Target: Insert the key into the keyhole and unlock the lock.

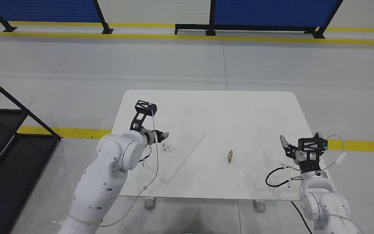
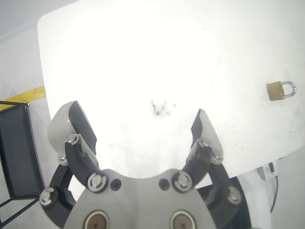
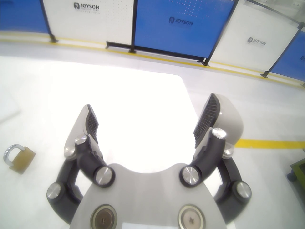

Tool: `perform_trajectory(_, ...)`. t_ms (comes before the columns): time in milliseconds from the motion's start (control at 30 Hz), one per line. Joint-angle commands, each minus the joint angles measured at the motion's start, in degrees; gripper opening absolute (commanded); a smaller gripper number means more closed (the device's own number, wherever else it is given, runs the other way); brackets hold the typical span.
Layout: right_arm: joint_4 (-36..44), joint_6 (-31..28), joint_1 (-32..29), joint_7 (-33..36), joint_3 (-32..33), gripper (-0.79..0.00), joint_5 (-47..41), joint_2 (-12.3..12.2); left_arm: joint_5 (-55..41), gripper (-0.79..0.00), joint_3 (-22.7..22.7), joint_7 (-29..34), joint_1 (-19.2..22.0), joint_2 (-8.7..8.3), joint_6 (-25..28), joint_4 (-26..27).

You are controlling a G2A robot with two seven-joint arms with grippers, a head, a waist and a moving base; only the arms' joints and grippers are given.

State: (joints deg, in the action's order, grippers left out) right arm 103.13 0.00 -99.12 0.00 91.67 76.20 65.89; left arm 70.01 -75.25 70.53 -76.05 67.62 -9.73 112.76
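White counter [image 1: 245, 117] is spread beneath both arms, with blue and white partition panels [image 3: 176, 36] ranged behind it. Over the counter's left part the left hand [image 2: 136, 107] is held low, its fingers spread wide and nothing gripped. Just beyond its fingertips a few small dark pieces [image 2: 158, 108] are scattered; what they are cannot be told. At the counter's right edge the right hand [image 3: 150, 101] is poised, likewise spread wide and empty. Between the two hands, nearer the front edge, the brass padlock [image 2: 276, 92] stands upright, apart from both.
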Motion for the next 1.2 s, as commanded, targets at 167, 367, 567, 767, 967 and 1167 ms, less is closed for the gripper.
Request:
perform_trajectory(167, 0.0, 0.0, 0.0, 0.0, 0.0, 0.0, 0.0, 0.0, -0.95, 0.0, 2.63, 4.54, 2.63, 0.47, -1.13, -3.37)
perform_trajectory(367, 0.0, 0.0, 0.0, 0.0, 0.0, 0.0, 0.0, 0.0, -2.93, 0.0, 3.65, 3.06, 3.09, 0.53, 3.42, -6.61)
perform_trajectory(567, 0.0, 0.0, 0.0, 0.0, 0.0, 0.0, 0.0, 0.0, -4.97, 0.0, 3.46, 1.58, 2.65, 0.34, 7.92, -9.59)
perform_trajectory(767, 0.0, 0.0, 0.0, 0.0, 0.0, 0.0, 0.0, 0.0, -4.14, 0.0, 4.18, -0.26, 2.53, 0.3, 9.2, -12.17)
perform_trajectory(967, 0.0, 0.0, 0.0, 0.0, 0.0, 0.0, 0.0, 0.0, -3.96, 0.0, 4.91, -0.89, 2.82, 0.29, 10.58, -14.09)
perform_trajectory(1167, 0.0, 0.0, 0.0, 0.0, 0.0, 0.0, 0.0, 0.0, -4.33, -0.231, 5.28, -0.7, 2.97, 0.24, 11.64, -14.99)
